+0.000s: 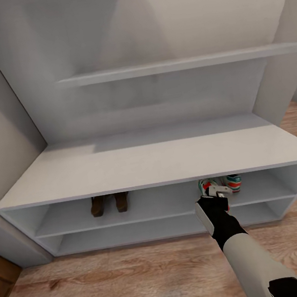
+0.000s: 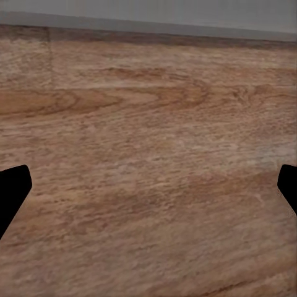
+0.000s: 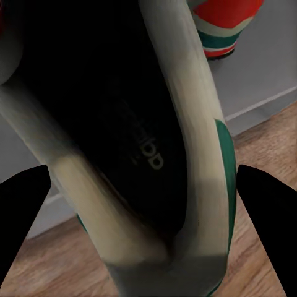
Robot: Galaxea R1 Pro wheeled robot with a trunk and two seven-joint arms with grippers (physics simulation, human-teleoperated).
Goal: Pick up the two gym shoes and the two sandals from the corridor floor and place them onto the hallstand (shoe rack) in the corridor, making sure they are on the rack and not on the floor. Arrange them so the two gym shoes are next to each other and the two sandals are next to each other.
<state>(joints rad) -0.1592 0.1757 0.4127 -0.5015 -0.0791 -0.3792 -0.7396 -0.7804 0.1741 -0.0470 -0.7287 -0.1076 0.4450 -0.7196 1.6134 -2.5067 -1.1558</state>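
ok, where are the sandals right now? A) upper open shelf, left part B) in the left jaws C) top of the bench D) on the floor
A: the two sandals stand side by side on the hallstand's upper open shelf, left part, off the floor.

Pale grey-white hallstand point(image 1: 159, 158) on light brown wood-grain plank floor point(image 1: 139, 274)

Dark brown leather sandals point(image 1: 110, 203) left; cream-white sneakers point(image 1: 221, 185) with green stripes, red accents, black insole, right.

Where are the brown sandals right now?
In the head view, the two sandals sit side by side on the hallstand's upper open shelf, left of the gym shoes.
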